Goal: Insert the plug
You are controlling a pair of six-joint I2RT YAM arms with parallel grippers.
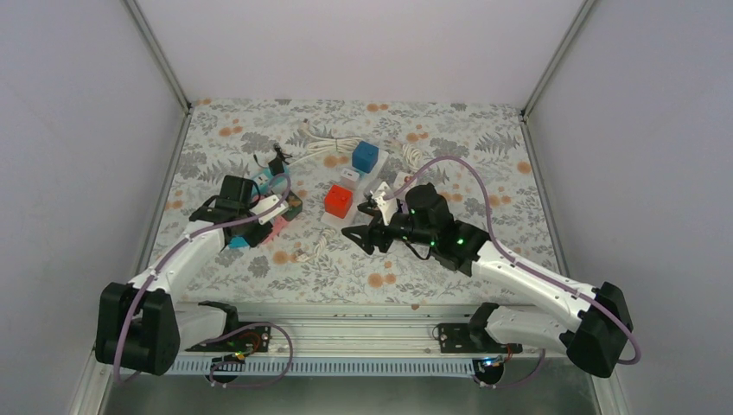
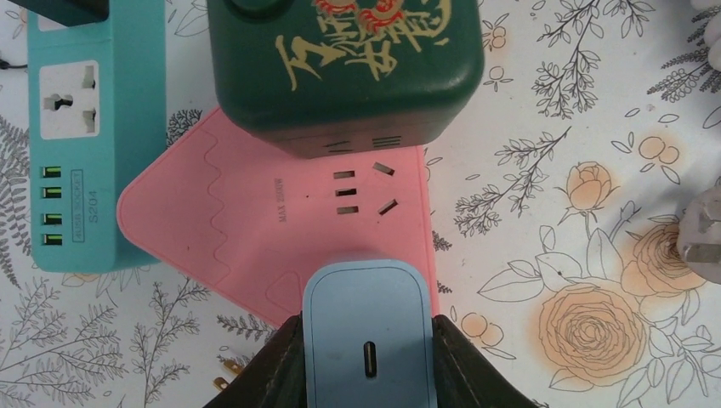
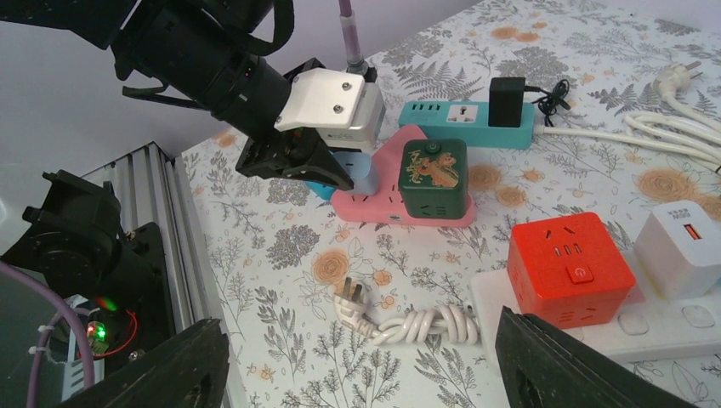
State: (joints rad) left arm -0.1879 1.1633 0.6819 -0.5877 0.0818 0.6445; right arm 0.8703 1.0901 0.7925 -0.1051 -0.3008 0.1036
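Left wrist view, lower centre: the light-blue plug (image 2: 366, 327) is being pinched between the left arm's fingers (image 2: 274, 374), one pressing on each side of its body, and is being held over the near edge of the pink socket strip (image 2: 229, 221), just short of the free slots (image 2: 361, 189). The strip is lying on the floral worktop (image 1: 484, 173) with a green cube (image 2: 340, 68) plugged in at the upper centre and a teal strip (image 2: 93, 170) touching it at the left. The right arm's fingers (image 3: 570, 374) are being held spread and empty above the coiled white cable (image 3: 408, 323), near the red cube (image 3: 570, 268). The plug's prongs are hidden beneath its body, so misalignment is judged the main risk: pins missing the slots would be driven onto the pink face. The unrestrained strip could then be pushed sideways, or the plug twisted in the pinch. The green cube is standing close to the slots, and contact with it is also possible.
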